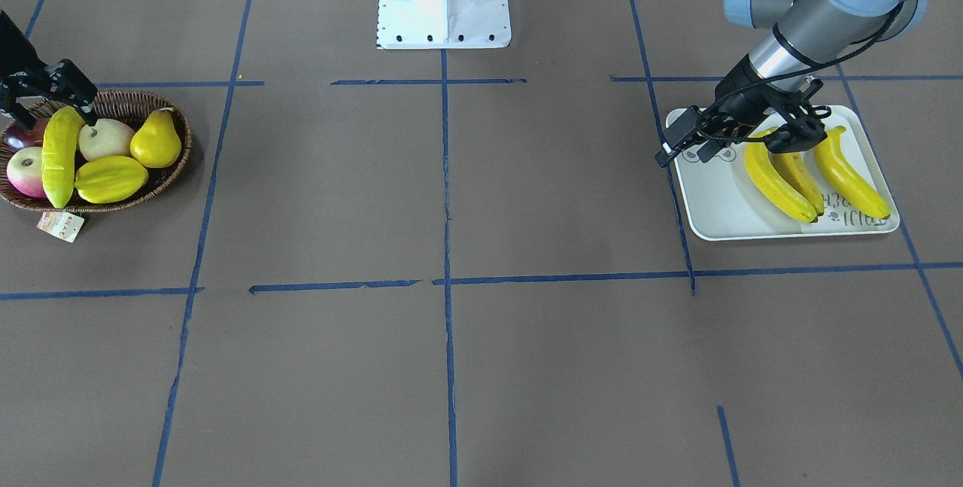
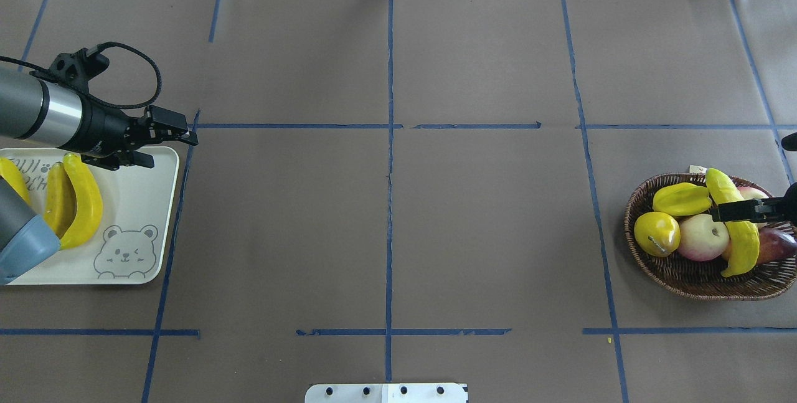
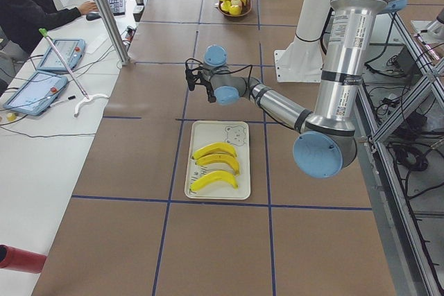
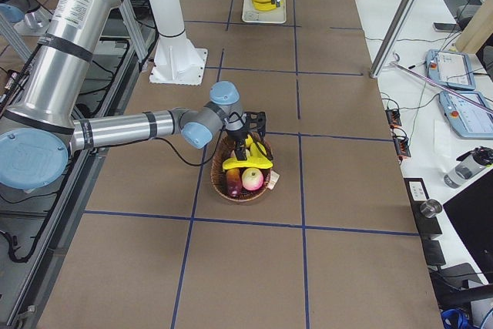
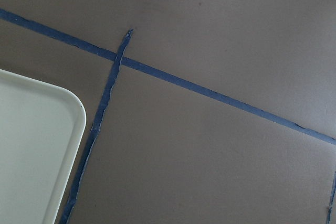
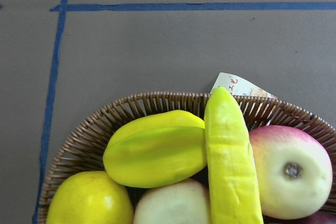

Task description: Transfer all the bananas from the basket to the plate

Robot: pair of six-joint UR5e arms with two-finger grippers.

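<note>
Overhead exterior: starfruit (image 2: 682, 199), pear (image 2: 657, 233), apples (image 2: 702, 237) crowd banana (image 2: 741, 247) in basket (image 2: 685, 284).

Four bananas (image 1: 775, 184) were counted — three lay just beneath the left claw (image 1: 797, 135) on the single plate (image 1: 715, 212), and the fourth banana (image 1: 59, 163) sat under the right claw (image 1: 59, 123) in the single basket (image 1: 169, 171). Beside that right claw were one starfruit (image 1: 110, 178), one yellow pear (image 1: 156, 141), two pale apples (image 1: 105, 139) (image 1: 26, 171) and one dark-red fruit (image 2: 777, 245) — two claws in all
</note>
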